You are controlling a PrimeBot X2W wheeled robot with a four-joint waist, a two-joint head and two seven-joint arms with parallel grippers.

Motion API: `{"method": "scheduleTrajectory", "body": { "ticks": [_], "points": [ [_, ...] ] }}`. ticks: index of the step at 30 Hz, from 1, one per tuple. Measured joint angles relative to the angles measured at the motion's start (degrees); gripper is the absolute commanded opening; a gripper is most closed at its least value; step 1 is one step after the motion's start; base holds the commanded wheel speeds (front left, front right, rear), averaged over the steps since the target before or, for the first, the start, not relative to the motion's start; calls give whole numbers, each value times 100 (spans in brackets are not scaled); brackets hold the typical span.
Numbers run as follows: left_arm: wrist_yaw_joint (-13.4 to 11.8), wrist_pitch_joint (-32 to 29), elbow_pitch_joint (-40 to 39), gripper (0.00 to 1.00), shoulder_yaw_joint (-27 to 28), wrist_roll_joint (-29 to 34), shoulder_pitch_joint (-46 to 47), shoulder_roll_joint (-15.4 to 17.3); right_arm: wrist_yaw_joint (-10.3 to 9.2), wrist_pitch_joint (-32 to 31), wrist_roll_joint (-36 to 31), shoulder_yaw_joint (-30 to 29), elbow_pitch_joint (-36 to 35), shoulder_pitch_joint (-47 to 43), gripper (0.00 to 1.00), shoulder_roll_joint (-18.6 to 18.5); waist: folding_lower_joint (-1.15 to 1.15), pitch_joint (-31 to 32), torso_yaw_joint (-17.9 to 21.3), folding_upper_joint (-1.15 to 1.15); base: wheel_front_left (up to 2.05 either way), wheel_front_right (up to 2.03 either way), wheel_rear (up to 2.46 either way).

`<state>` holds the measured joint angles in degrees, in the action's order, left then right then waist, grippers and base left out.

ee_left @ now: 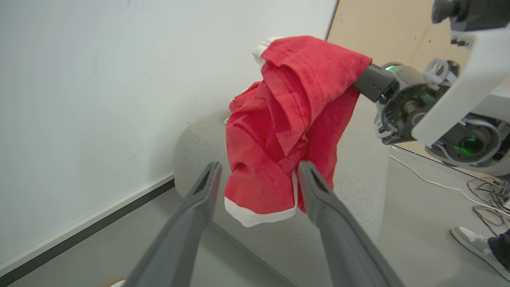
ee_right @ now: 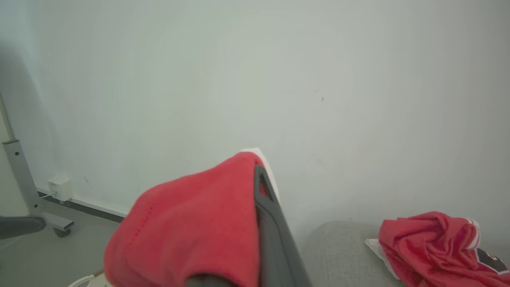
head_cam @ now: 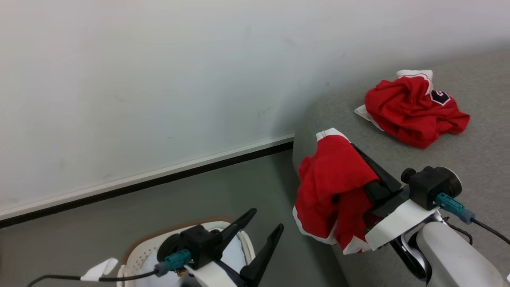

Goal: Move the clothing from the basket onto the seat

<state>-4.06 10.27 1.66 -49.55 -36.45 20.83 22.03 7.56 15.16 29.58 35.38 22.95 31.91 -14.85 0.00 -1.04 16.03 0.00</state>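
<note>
Garment clamped in my right jaws, held high to clear the seat edge; left jaws wide, empty.

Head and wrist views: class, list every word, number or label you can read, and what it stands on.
None can be read.
The dark patch on the crumpled red garment on the seat: a white-edged mark, folded, unreadable.
The held red garment in the right pincer: no print.

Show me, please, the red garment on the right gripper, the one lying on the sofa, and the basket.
carried garment (head_cam: 334, 175): head view, its draped red middle.
sofa garment (head_cam: 410, 115): head view, its crumpled middle.
basket (head_cam: 140, 255): head view, its perforated left wall.
</note>
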Motion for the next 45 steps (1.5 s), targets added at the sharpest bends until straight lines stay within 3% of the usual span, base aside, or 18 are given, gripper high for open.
{"method": "scheduleTrajectory", "body": {
  "ticks": [8, 15, 21, 28, 38, 41, 45],
  "points": [
    [12, 56, 64, 100, -22, 8, 55, -35, 0, 0, -123, -296, -250, -181, 0, -130, 0, -100, 376, 0, 0, 0, 0],
    [59, 70, -19, 100, 0, 102, 277, 26, 0, -3, -238, -722, -338, -116, 0, -111, 0, -494, 351, 0, 0, 0, 0],
    [163, 32, -160, 100, 93, 192, 608, 181, 0, -248, -459, -1371, -282, 623, 0, -124, 0, -1146, 200, 0, 0, 0, 0],
    [253, 34, -316, 100, 298, 318, 1057, 412, 0, -824, -669, -3003, -207, 2098, 0, -531, 2, -2090, -82, 0, 0, 0, 0],
    [260, 116, -553, 100, 572, 361, 1475, 581, -1, -1726, -2161, -5888, 33, 3872, 0, -1329, 1, -3390, -613, 0, 0, 0, 0],
    [279, 143, -548, 100, 570, 374, 1518, 578, 0, -1753, -2576, -6417, 181, 3829, 0, -1170, 1, -3724, -787, 0, 0, 0, 0],
    [303, 171, -479, 100, 503, 424, 1534, 543, -1, -1515, -3067, -7053, 554, 3392, 0, -605, 1, -4085, -1009, 0, 0, 0, 0]
  ]
}}
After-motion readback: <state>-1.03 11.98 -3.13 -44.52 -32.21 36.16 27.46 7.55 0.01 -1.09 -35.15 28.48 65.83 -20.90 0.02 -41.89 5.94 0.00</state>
